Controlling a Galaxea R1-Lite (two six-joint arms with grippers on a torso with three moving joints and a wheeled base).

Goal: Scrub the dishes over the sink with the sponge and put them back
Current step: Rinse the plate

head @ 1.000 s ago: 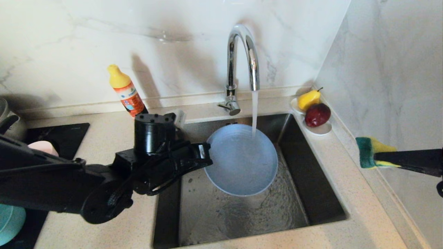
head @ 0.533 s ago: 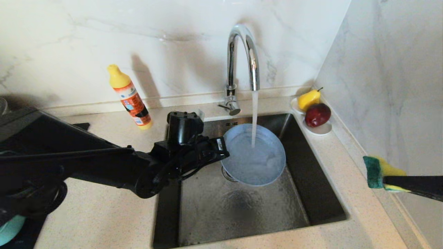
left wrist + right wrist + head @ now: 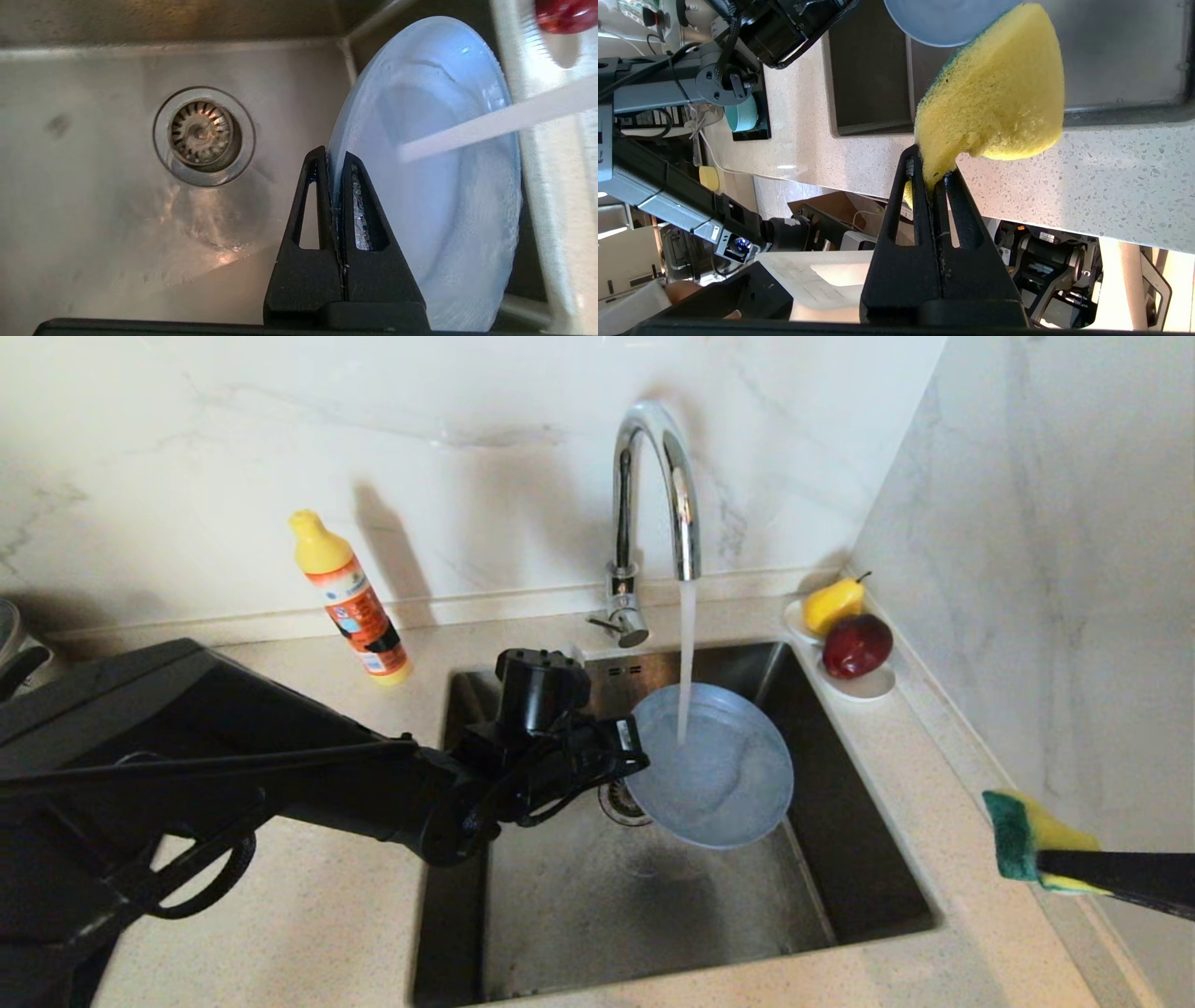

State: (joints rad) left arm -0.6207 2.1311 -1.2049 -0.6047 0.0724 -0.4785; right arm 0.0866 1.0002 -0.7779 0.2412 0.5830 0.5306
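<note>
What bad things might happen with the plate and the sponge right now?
The left gripper pinches only the rim of the wet plate, so it may slip into the sink. Tap water hitting the tilted plate may splash out. The sponge, nipped by one corner in the right gripper, may drop.

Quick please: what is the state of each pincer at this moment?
Left pincer: closed on the plate rim, under the tap water.
Right pincer: closed on the sponge, beside the sink.
</note>
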